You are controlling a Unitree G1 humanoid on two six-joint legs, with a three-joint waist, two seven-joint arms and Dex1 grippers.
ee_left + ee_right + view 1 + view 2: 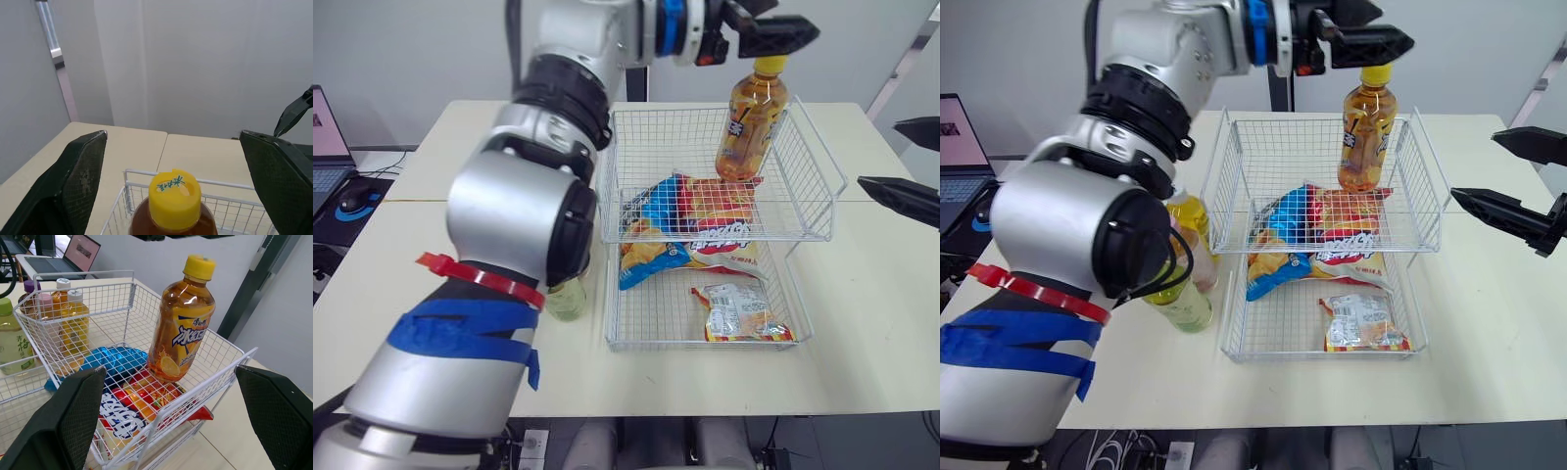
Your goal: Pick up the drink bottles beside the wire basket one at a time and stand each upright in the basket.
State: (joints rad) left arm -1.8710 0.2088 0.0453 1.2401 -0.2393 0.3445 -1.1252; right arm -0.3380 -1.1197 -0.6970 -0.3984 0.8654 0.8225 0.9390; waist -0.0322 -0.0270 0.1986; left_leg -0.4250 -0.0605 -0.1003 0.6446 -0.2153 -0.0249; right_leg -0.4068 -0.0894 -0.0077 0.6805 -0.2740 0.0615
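An amber tea bottle point(751, 122) with a yellow cap point(174, 198) stands in the far right corner of the white wire basket's upper tier point(636, 147). It rests on the tier's wire floor and leans slightly. My left gripper point(783, 24) hovers just above the cap, open, its fingers point(73, 181) spread wide on either side and not touching it. My right gripper point(1473, 165) is open to the right of the basket, holding nothing. Several more drink bottles point(1185, 294) stand on the table along the basket's left side, partly hidden by my left arm.
Snack bags point(705, 211) and another packet point(739, 313) lie in the lower tier. A laptop point(328, 132) and mouse point(357, 201) sit on a side desk far left. Bare table lies right of the basket.
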